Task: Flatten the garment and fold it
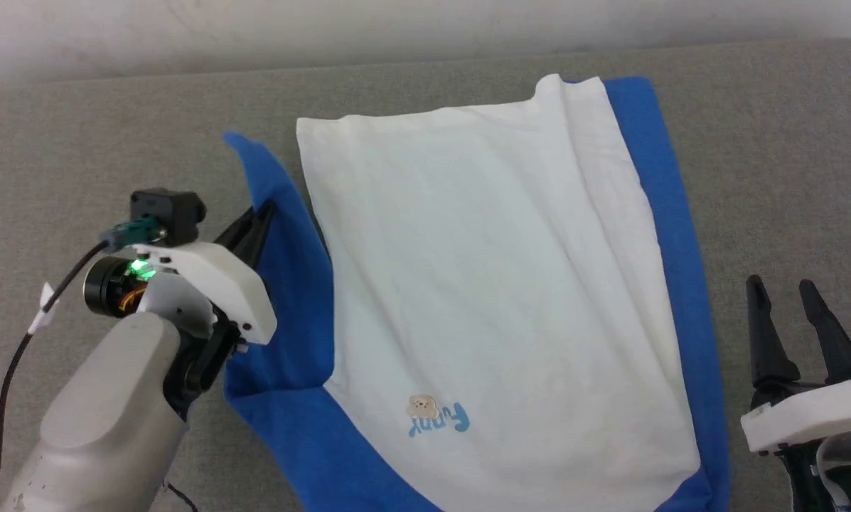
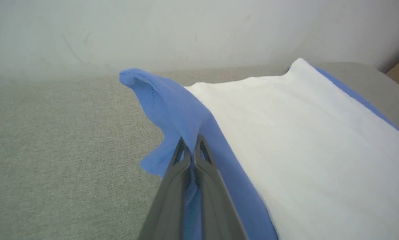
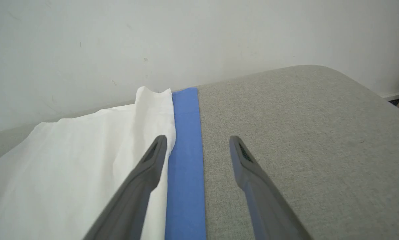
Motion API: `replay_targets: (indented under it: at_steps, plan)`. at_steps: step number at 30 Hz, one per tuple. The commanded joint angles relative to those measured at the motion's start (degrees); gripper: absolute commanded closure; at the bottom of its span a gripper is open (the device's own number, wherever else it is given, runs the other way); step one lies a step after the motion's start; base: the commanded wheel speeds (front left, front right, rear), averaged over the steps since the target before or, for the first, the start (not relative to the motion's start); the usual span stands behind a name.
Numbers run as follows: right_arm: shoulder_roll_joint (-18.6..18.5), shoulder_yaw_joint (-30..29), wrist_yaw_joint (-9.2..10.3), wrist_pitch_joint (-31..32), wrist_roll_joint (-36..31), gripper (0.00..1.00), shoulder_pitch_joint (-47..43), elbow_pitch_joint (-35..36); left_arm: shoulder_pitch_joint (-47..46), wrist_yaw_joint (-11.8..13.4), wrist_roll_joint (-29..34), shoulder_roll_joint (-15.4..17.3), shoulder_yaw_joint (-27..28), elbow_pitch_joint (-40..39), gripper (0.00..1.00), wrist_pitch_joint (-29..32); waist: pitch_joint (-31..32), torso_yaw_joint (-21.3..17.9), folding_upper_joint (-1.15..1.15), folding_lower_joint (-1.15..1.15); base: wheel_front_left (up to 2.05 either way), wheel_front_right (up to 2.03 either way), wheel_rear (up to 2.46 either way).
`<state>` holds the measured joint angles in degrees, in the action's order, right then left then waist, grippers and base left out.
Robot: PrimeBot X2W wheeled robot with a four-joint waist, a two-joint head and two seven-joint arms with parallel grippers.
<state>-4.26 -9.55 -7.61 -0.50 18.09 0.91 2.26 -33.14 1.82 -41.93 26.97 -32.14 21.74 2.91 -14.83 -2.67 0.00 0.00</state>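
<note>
Light-blue lettering printed on chest of white long-sleeved fabric shirt w/ bright blue sleeves, just beside small beige bear print. Upside down in head view. Approx. "Funny", but letters too small & blurred to confirm.

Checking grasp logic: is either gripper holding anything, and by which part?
Left gripper is shut on the garment, pinching its blue sleeve near the outer edge. Right gripper is open, holding nothing.
</note>
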Motion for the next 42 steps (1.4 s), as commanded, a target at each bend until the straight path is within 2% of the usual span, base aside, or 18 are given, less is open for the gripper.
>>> replay_targets:
  at_steps: [1, 3, 6, 14, 18, 23, 27, 35, 36, 37, 42]
  plan:
    - [-0.1, -0.2, 0.12, 0.1, -0.1, 0.0, -0.5, -0.2, 1.0, 0.2, -1.1, -0.4, 0.9, -0.7, 1.0, -0.9, 2.2, 2.0, 0.0, 0.0, 0.0, 0.0, 0.0]
    - [-0.2, -0.2, 0.12, 0.5, -0.1, 0.0, -0.9, -0.3, 3.0, 0.1, -4.9, -1.3, 3.9, -1.9, 1.0, -2.9, 3.0, 2.7, 0.0, 0.0, 0.0, 0.0, 0.0]
    - [-0.2, 0.2, 0.12, 1.1, 0.0, 0.0, -1.1, -0.2, 5.9, 0.7, -6.6, -0.5, 6.0, -1.5, 1.0, -4.7, 3.4, 3.4, 0.0, 0.0, 0.0, 0.0, 0.0]
    - [0.0, 0.4, 0.12, 2.0, -0.1, 0.0, -0.7, -1.0, 11.5, 1.5, -9.2, -0.9, 8.1, 3.8, 1.0, -7.9, 3.4, 4.1, 0.0, 0.0, 0.0, 0.0, 0.0]
    - [0.1, 0.1, 0.12, 2.4, -0.2, 0.0, -1.0, -1.7, 12.3, 0.9, -9.3, -1.2, 8.1, 5.3, 1.0, -9.2, 3.9, 4.6, 0.0, 0.0, 0.0, 0.0, 0.0]
    - [0.2, 0.1, 0.12, 3.0, -0.3, 0.0, -0.8, -1.8, 9.1, 0.0, -8.1, -1.6, 7.3, 4.9, 1.0, -10.1, 4.1, 4.6, 0.0, 0.0, 0.0, 0.0, 0.0]
    - [0.1, 0.7, 0.12, 3.4, -0.3, 0.0, 0.0, -1.5, 4.7, 0.7, -5.5, -1.5, 6.2, 5.3, 1.0, -10.2, 3.4, 3.4, 0.0, 0.0, 0.0, 0.0, 0.0]
    - [0.3, 1.6, 0.12, 2.7, 0.1, 0.0, 0.8, -2.0, -3.8, 1.0, -0.9, -2.4, 3.7, 11.1, 1.0, -11.0, 1.4, 0.7, 0.0, 0.0, 0.0, 0.0, 0.0]
    - [0.4, 1.8, 0.12, 2.6, 0.2, 0.0, 0.9, -2.1, -4.3, 0.9, -0.7, -2.7, 3.2, 12.4, 0.64, -10.4, 1.2, 0.5, 0.0, 0.0, 0.0, 0.0, 0.0]
    - [0.4, 1.9, 0.12, 2.5, 0.2, 0.0, 1.0, -2.3, -4.7, 0.8, -0.5, -3.1, 2.5, 14.0, 0.0, -9.6, 1.1, 0.3, 0.0, 0.0, 0.0, 0.0, 0.0]
    - [0.5, 2.2, 0.12, 2.3, 0.2, 0.0, 1.4, -3.2, -5.7, -1.8, 0.9, -4.6, 0.2, 18.9, 0.0, -11.3, 1.4, 0.1, 0.0, 0.0, 0.0, 0.0, 0.0]
